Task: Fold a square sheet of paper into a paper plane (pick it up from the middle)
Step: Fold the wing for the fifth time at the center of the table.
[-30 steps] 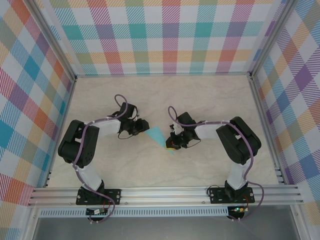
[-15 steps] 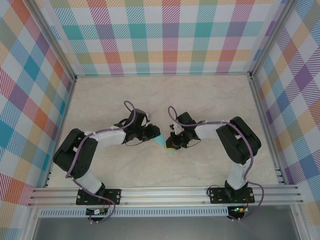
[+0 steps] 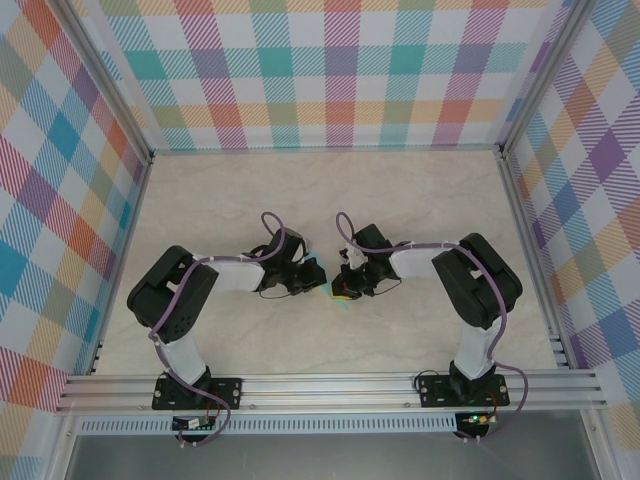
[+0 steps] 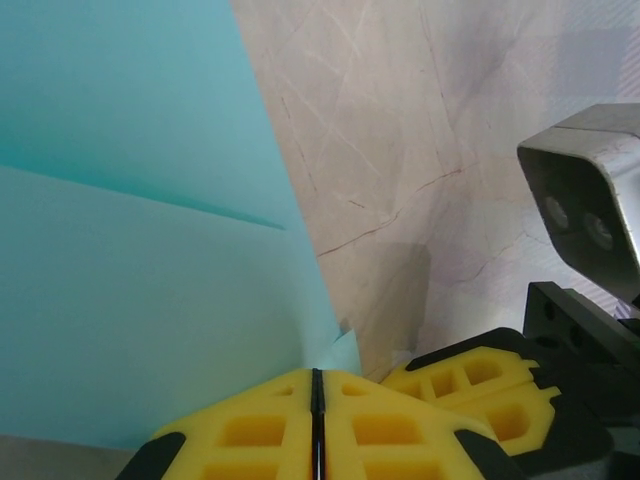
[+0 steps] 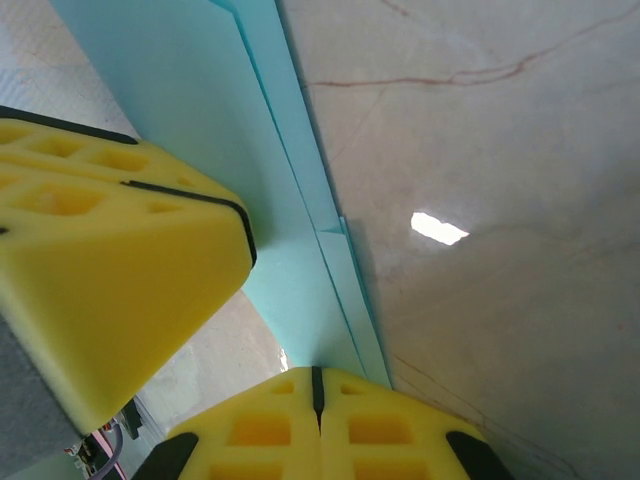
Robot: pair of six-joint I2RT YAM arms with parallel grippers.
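Your left gripper [image 4: 315, 375] has its two yellow foam fingers pressed flat together, the seam between them a thin dark line. The thin turquoise sheet of paper [image 4: 130, 300], already folded into overlapping layers with a slanting crease across it, fills the left of the left wrist view. Its lower right corner narrows down towards that seam, and the left gripper's closed tips rest on top of the paper.

Your right gripper [image 5: 317, 372] also has its fingers tight together, and the layered strip of the sheet [image 5: 200, 120] tapers straight under their tips. It presses the paper down on the table.

In the right wrist view the left gripper's yellow fingers [image 5: 235, 225] lie against the sheet just beside the right gripper's tips. In the left wrist view the right gripper's pads [image 4: 440, 375] sit just to the right of your left ones, with the grey housing of a wrist camera [image 4: 585, 210] above them.

From above, both grippers [image 3: 312, 278] [image 3: 340, 290] meet tip to tip near the middle of the pale marbled tabletop [image 3: 420, 200]. Only slivers of turquoise show between and below them. The sheet rests on the table.
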